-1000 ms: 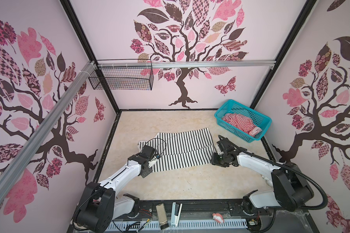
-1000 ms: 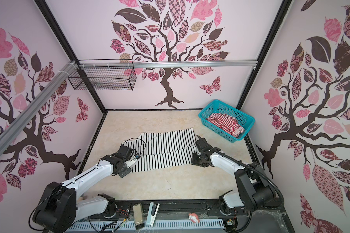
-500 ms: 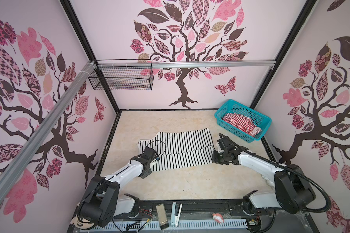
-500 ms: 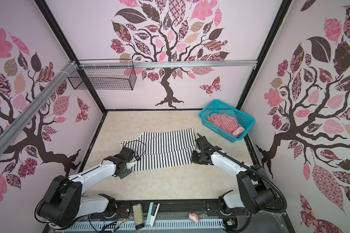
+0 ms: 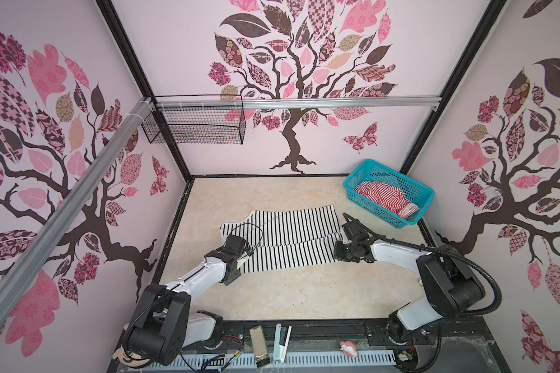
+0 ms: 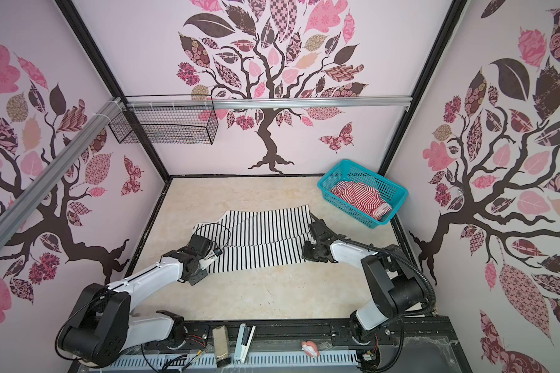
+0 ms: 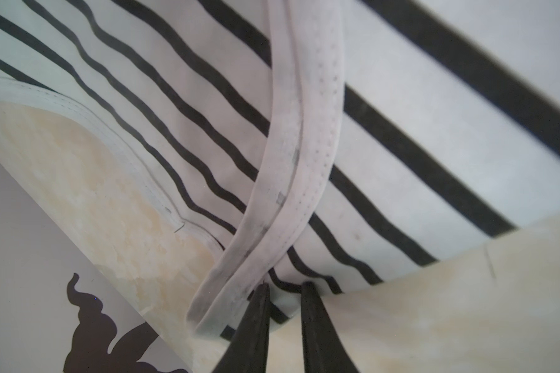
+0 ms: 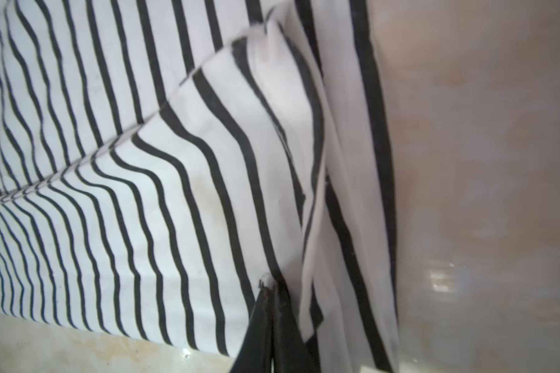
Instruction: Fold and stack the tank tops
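Black-and-white tank top (image 5: pixel 288 235) pinned at both near corners, ready for a lengthwise fold.

The top lies mid-tabletop (image 5: pixel 288 297) with its long axis running left to right, and a crease already runs along that axis. The left gripper (image 7: pixel 285 289) has its jaws drawn narrow on the hem corner beside the pale strap trim, at the left end. The right gripper (image 8: pixel 272 287) is clenched on the cloth corner at the right end. Each arm is at its own end, so neither needs to cross over. The cloth lies on the far side of both grippers – judged next move: carry the near edge away toward the far edge, both ends level. The red-and-white tank top (image 5: pixel 383 197) sits crumpled in the teal basket (image 5: pixel 382 215), far right – untouched.
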Robot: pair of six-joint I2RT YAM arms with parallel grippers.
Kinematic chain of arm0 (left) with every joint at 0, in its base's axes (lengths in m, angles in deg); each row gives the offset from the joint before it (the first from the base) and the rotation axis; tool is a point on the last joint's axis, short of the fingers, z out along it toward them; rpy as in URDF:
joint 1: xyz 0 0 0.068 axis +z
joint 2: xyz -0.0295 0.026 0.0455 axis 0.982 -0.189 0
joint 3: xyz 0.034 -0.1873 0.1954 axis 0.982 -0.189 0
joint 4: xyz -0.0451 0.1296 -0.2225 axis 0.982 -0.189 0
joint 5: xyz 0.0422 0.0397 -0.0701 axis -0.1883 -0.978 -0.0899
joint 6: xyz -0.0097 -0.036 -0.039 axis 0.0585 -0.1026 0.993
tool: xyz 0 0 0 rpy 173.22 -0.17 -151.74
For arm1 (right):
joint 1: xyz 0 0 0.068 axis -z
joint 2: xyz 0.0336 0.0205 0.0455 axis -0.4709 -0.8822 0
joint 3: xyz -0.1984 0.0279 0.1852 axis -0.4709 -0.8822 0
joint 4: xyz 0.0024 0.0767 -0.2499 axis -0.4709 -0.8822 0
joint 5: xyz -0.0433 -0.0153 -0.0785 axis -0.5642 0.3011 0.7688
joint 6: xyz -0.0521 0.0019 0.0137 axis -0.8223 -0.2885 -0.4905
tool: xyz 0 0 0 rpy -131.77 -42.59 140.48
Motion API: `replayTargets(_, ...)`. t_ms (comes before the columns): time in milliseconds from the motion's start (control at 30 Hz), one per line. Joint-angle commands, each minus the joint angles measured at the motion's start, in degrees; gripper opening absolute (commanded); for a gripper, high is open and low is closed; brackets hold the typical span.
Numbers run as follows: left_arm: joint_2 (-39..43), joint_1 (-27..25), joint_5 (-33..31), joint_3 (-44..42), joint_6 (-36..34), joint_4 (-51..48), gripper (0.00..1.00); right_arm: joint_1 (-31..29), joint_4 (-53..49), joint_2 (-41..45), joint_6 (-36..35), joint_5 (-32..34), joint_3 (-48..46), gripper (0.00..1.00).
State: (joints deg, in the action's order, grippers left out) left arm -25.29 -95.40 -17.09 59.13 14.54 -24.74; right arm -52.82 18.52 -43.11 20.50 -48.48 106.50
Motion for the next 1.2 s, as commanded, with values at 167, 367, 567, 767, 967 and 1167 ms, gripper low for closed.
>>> replayTargets(167,2.6,5.3,4.3,-1.2,-5.0,-4.3,0.19,-8.5,-7.1,5.5,5.0,2.6,-7.6,0.09)
replayTargets(367,7.9,5.6,6.1,-3.5,-7.0,-9.2,0.18,-11.4,-10.9,11.4,8.1,3.1,-11.1,0.1)
replayTargets(567,13.8,5.9,9.4,-3.1,-8.0,-17.6,0.17,-11.8,-13.4,16.7,7.7,-0.6,-14.7,0.13)
replayTargets(767,17.3,6.0,10.5,1.7,-6.4,-18.6,0.2,-12.0,-16.1,21.2,7.8,-1.7,-12.1,0.39)
replayTargets(967,10.2,5.9,15.4,15.4,1.2,-14.5,0.26,-11.8,-18.4,20.6,7.6,5.9,-2.4,0.56)
replayTargets(1167,-8.1,4.8,23.0,31.7,7.2,-10.1,0.29,-4.8,-18.0,13.0,3.9,9.3,6.8,0.58)
